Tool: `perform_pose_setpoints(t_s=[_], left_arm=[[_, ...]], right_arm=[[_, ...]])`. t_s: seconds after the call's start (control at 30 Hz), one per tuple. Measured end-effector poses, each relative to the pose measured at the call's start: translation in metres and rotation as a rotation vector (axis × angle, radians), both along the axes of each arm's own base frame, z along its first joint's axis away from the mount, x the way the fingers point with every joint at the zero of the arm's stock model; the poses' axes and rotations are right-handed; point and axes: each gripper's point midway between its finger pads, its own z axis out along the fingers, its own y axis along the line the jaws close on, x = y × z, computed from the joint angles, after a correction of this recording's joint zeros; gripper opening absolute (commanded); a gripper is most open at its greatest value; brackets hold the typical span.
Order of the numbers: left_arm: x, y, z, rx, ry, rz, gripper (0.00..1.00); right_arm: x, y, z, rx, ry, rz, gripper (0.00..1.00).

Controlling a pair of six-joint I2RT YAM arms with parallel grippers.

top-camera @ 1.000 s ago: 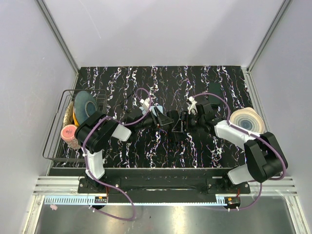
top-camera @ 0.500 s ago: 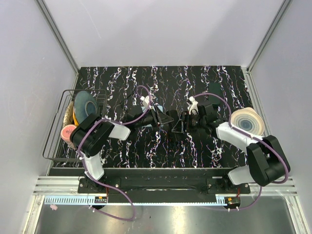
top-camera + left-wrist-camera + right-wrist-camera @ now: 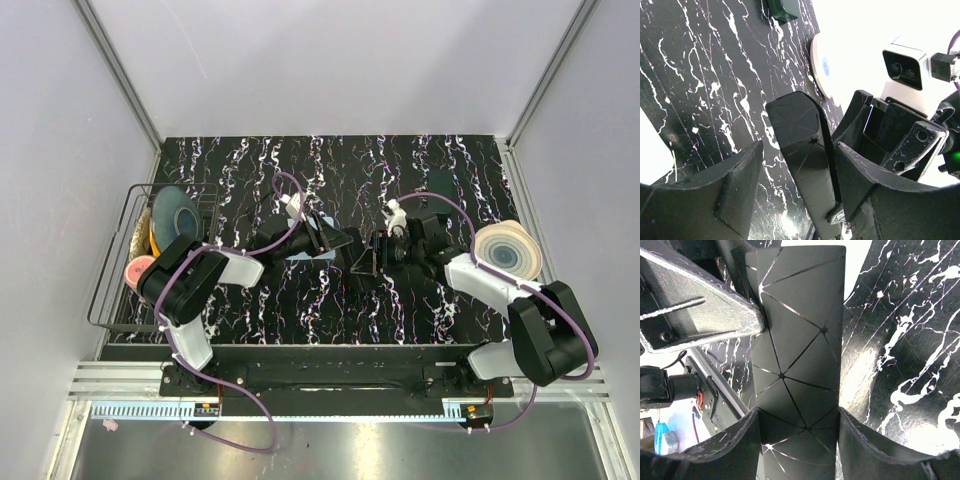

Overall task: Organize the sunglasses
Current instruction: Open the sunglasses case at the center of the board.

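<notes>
A black folding sunglasses case [image 3: 363, 256] with thin geometric lines is held at the table's middle. My right gripper [image 3: 378, 250] is shut on it; in the right wrist view both fingers press the case [image 3: 800, 340] on either side of my right gripper [image 3: 799, 412]. My left gripper [image 3: 332, 239] is open beside it. In the left wrist view the case [image 3: 801, 142] stands between the spread fingers of my left gripper [image 3: 799, 150], close against the right finger and clear of the left one. No sunglasses show in any view.
A light blue flat item [image 3: 303, 247] lies under the left wrist. A dark green case [image 3: 438, 181] lies at the back right. A stack of round discs [image 3: 507, 250] sits at the right edge. A wire basket [image 3: 113, 272] with rolls stands at the left.
My left gripper has drawn back to the left and slightly away from the case, uncovering the light blue item. The right gripper keeps hold of the case, hardly shifted.
</notes>
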Motion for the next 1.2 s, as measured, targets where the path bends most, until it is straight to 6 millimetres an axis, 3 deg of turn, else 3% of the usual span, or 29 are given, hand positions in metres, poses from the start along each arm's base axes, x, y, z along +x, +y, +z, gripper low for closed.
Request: perform_pose_setpoints(t_s=[0.23, 0.4, 0.73, 1.07, 1.1, 1.2], left_arm=[[-0.0037, 0.0046, -0.0036, 0.005, 0.007, 0.007, 0.54], [-0.0043, 0.006, -0.0031, -0.001, 0.001, 0.009, 0.62], [-0.0029, 0.0088, -0.0001, -0.014, -0.016, 0.017, 0.63], [-0.0062, 0.009, 0.002, -0.032, -0.018, 0.011, 0.38], [-0.0063, 0.009, 0.0021, -0.035, -0.014, 0.011, 0.32], [-0.0062, 0.0091, 0.0021, -0.036, -0.009, 0.013, 0.28]], right_arm=[[-0.0025, -0.0009, -0.0019, -0.001, 0.006, 0.001, 0.27], [-0.0027, -0.0009, 0.0003, 0.004, 0.005, -0.005, 0.24], [0.0001, 0.0022, 0.0048, 0.037, 0.006, -0.026, 0.22], [0.0004, 0.0022, 0.0052, 0.046, 0.003, -0.036, 0.21], [0.0004, 0.0022, 0.0051, 0.047, 0.003, -0.036, 0.22], [0.0011, 0.0022, 0.0053, 0.048, -0.002, -0.038, 0.22]])
